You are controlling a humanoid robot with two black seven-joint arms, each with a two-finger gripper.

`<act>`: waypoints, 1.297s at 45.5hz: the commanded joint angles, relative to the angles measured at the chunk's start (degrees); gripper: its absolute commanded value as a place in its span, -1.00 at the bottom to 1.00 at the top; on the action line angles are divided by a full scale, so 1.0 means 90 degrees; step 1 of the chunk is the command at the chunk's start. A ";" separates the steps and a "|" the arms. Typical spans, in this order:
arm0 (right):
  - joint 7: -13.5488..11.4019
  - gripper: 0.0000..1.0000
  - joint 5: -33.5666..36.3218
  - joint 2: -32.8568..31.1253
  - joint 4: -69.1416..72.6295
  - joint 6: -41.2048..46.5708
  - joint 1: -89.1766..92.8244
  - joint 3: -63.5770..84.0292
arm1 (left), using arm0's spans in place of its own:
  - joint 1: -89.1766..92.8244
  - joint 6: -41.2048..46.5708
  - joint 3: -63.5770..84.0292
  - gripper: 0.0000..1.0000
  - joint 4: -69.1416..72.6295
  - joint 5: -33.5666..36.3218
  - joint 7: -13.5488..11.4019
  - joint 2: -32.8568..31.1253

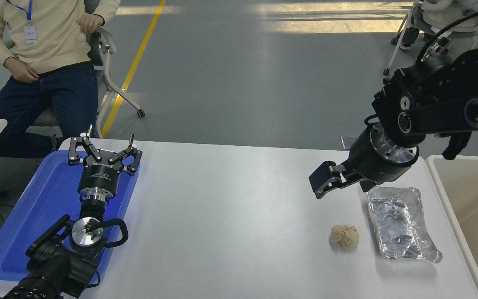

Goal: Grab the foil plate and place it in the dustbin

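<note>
The foil plate [403, 224], shiny and crinkled, lies flat on the white table [230, 216] near its right edge. Just right of it stands the beige dustbin [442, 195], cut off by the picture's edge. My right gripper [345, 186] hangs open above the table, just past the plate's far left corner, holding nothing and not touching the plate. My left gripper [105, 146] is parked open over the blue tray at the lower left.
A crumpled beige paper ball [344, 237] sits just left of the foil plate. The blue tray [23, 224] covers the table's left end. A person in a cream sweater [44, 37] sits beyond the far left corner; chairs stand at the back right.
</note>
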State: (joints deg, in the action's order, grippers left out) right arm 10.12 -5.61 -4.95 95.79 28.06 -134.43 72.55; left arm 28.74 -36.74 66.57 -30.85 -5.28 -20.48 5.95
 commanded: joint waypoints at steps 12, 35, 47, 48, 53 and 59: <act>-0.0001 1.00 -0.0060 -0.0240 0.0021 -0.0032 0.0297 0.0064 | 0.0000 -0.0009 -0.0004 1.00 0.0000 0.0000 0.0000 0.0003; -0.0001 1.00 -0.0187 -0.0270 -0.0038 -0.0667 0.1118 0.0103 | 0.0000 -0.0009 -0.0004 1.00 0.0000 0.0001 0.0000 0.0003; -0.0001 1.00 -0.0440 -0.0504 -0.0174 -0.0892 0.1557 0.0181 | 0.0000 -0.0009 -0.0004 1.00 0.0000 0.0001 0.0000 0.0003; -0.0001 1.00 -0.0557 -0.0572 -0.0203 -0.0930 0.1606 0.0230 | 0.0000 -0.0009 -0.0004 1.00 0.0000 0.0010 0.0000 0.0003; -0.0001 1.00 -0.1299 -0.0777 -0.0359 -0.1359 0.1899 0.0581 | 0.0000 -0.0009 -0.0004 1.00 0.0000 0.0010 0.0000 0.0003; -0.0011 1.00 -0.1886 -0.1177 -0.0681 -0.1663 0.2280 0.0914 | 0.0000 -0.0009 -0.0004 1.00 0.0000 0.0000 0.0000 0.0003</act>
State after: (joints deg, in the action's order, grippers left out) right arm 10.12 -14.09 -10.77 93.31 17.81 -119.27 76.45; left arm 28.74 -36.84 66.53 -30.85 -5.27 -20.48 5.97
